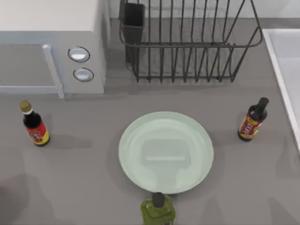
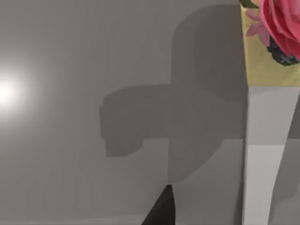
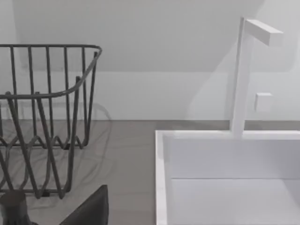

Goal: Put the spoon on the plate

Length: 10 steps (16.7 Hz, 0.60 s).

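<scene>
The plate (image 1: pixel 166 152) is large, round, pale mint green and glossy, and it lies in the middle of the table with nothing on it. The spoon is out of view. A dark part of my left gripper (image 2: pixel 161 212) juts in at the edge of the left wrist view, above bare grey table. A dark part of my right gripper (image 3: pixel 90 208) shows in the right wrist view, facing the dish rack (image 3: pixel 44 117) and the sink (image 3: pixel 225 159).
A microwave (image 1: pixel 51 47) stands back left, the wire dish rack (image 1: pixel 187 42) back centre and the white sink (image 1: pixel 286 70) at the right edge. Dark bottles stand left (image 1: pixel 35 124) and right (image 1: pixel 253 121) of the plate. A green bottle (image 1: pixel 158 211) stands just in front of it.
</scene>
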Each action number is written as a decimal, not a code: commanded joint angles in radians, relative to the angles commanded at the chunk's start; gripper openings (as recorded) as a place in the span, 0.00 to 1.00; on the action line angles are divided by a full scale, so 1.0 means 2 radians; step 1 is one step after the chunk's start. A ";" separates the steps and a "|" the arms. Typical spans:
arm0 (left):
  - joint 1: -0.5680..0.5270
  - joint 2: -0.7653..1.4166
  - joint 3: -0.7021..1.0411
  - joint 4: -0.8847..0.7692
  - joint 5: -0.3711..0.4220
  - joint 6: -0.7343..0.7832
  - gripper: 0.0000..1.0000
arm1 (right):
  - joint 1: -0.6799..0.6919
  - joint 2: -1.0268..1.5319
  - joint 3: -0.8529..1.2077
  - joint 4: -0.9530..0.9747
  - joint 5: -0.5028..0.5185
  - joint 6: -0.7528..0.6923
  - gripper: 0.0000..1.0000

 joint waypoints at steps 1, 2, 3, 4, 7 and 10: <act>0.000 0.000 0.000 0.000 0.000 0.000 0.00 | 0.000 0.000 0.000 0.000 0.000 0.000 1.00; 0.000 0.000 0.000 0.000 0.000 0.000 0.00 | 0.000 0.000 0.000 0.000 0.000 0.000 1.00; 0.000 0.000 0.000 0.000 0.000 0.000 0.00 | 0.000 0.000 0.000 0.000 0.000 0.000 1.00; 0.000 0.000 0.000 0.000 0.000 0.000 0.00 | 0.000 0.000 0.000 0.000 0.000 0.000 1.00; 0.000 -0.036 0.028 -0.062 0.004 -0.013 0.00 | 0.000 0.000 0.000 0.000 0.000 0.000 1.00; -0.001 -0.054 0.062 -0.113 0.004 -0.011 0.00 | 0.000 0.000 0.000 0.000 0.000 0.000 1.00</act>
